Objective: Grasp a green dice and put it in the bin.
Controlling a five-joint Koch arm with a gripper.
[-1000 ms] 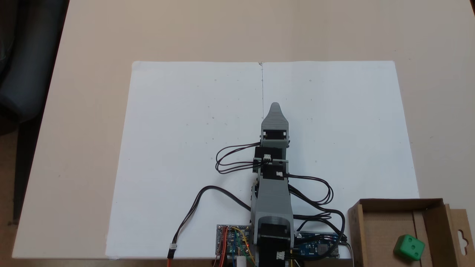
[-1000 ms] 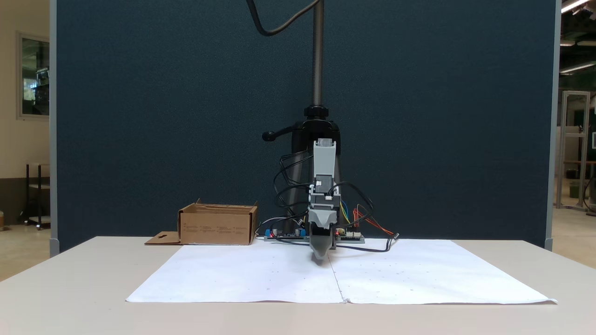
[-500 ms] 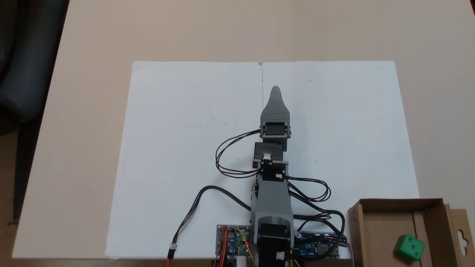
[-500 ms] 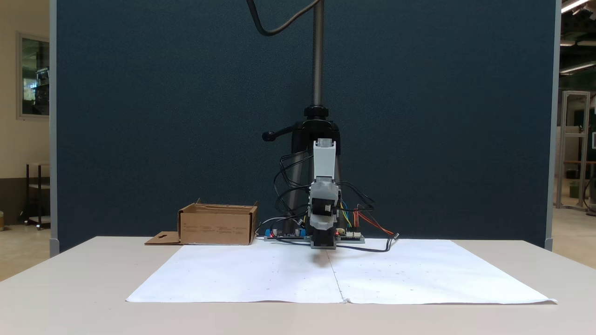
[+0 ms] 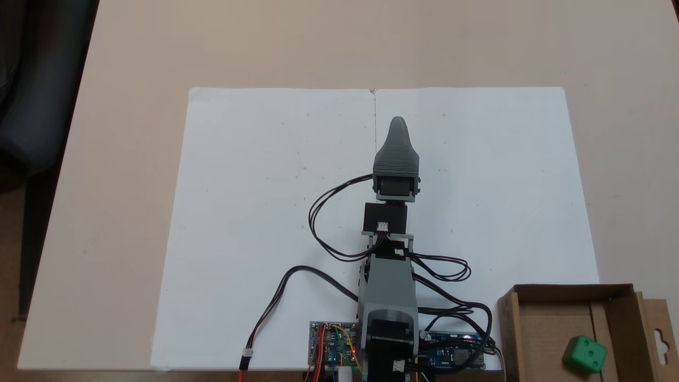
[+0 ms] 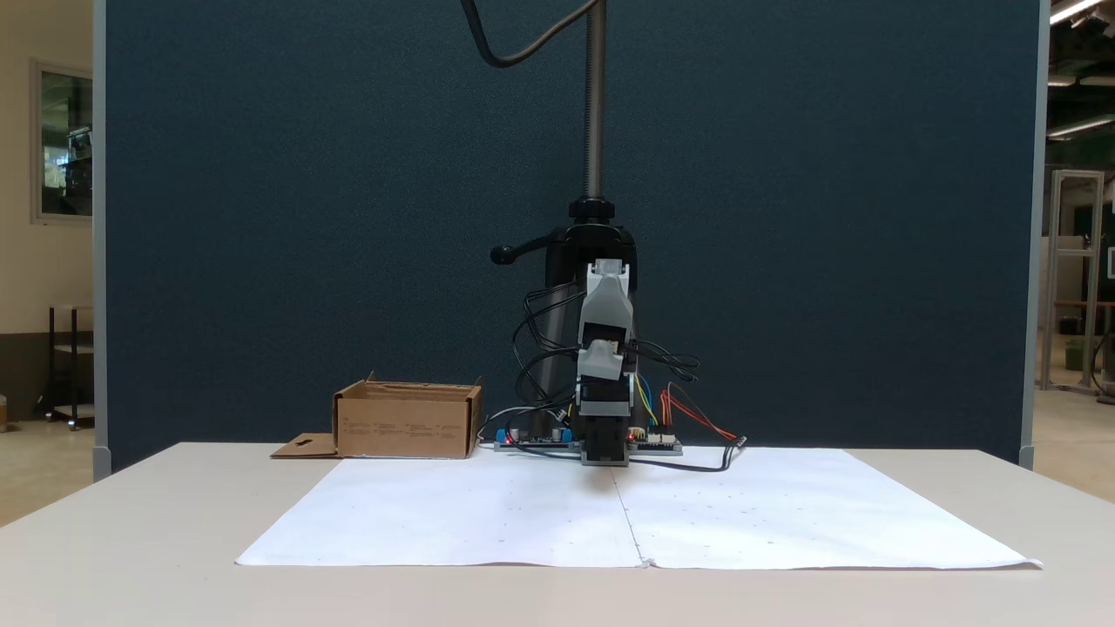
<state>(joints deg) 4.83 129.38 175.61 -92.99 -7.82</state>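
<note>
Green and small, the rounded plastic dice (image 5: 584, 354) lies inside the brown corrugated cardboard bin (image 5: 551, 291), well apart from the grey gripper (image 5: 398, 121), off to its right and back toward the arm's base in a fixed view. The gripper points out over the white paper sheet (image 5: 265, 212). Its jaws lie one behind the other, so whether they are spread cannot be told.

I work in what looks like a lab or open office workspace. My table (image 6: 131, 522) stands against a dark blue partition panel (image 6: 305, 218), and bare circuit boards (image 5: 331, 345) with loose coloured wires (image 6: 688, 416) sit at my base. Past the panel's edge I see ceiling strip lights (image 6: 1070, 10), metal shelving frames (image 6: 1076, 261) and pale walls.
</note>
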